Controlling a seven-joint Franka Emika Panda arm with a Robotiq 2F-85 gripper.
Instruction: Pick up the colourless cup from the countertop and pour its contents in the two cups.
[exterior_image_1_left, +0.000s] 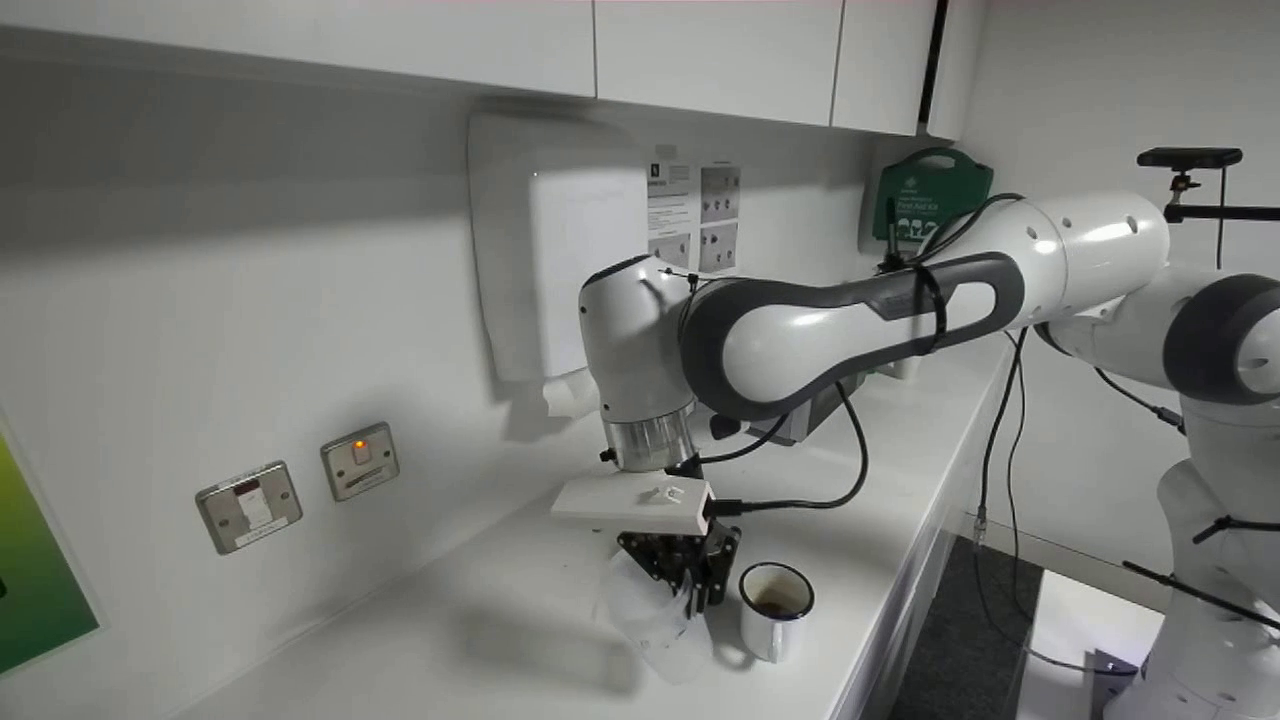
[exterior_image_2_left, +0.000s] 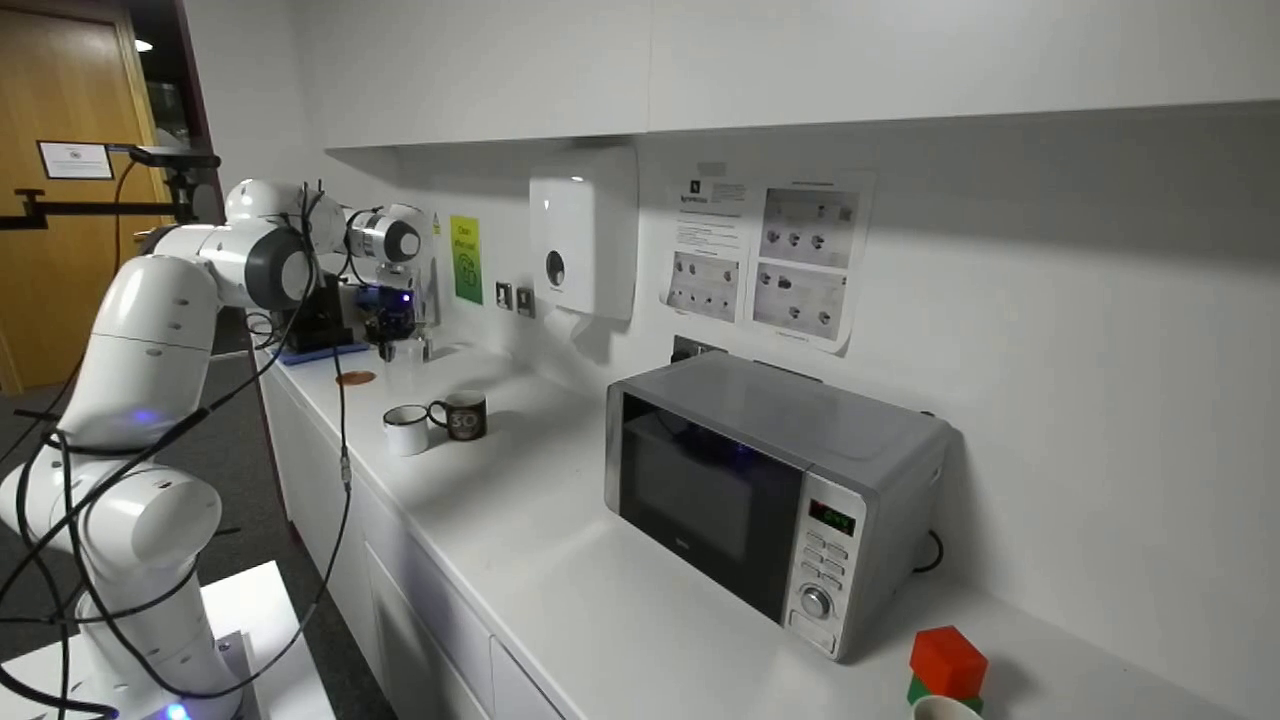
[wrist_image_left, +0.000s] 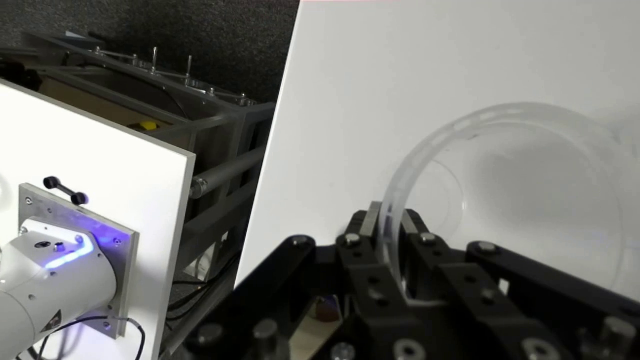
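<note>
Cup (exterior_image_1_left: 656, 634) was on or just above the counter (exterior_image_2_left: 560, 520) (base contact unclear), on the far side of white mug (exterior_image_2_left: 406, 436) and dark mug (exterior_image_2_left: 467, 415) in an exterior view, the gripper (wrist_image_left: 392, 220) clamped on its wall at the rim. Step judged: lift and carry, best done slowly and level, since a one-sided hold could have let it swivel, tipping only once its lip was over a mug. No contents made out in cup; white mug, left of dark mug, showed a darker patch inside, liquid or stain undecided; dark mug's bottom was hidden.
</note>
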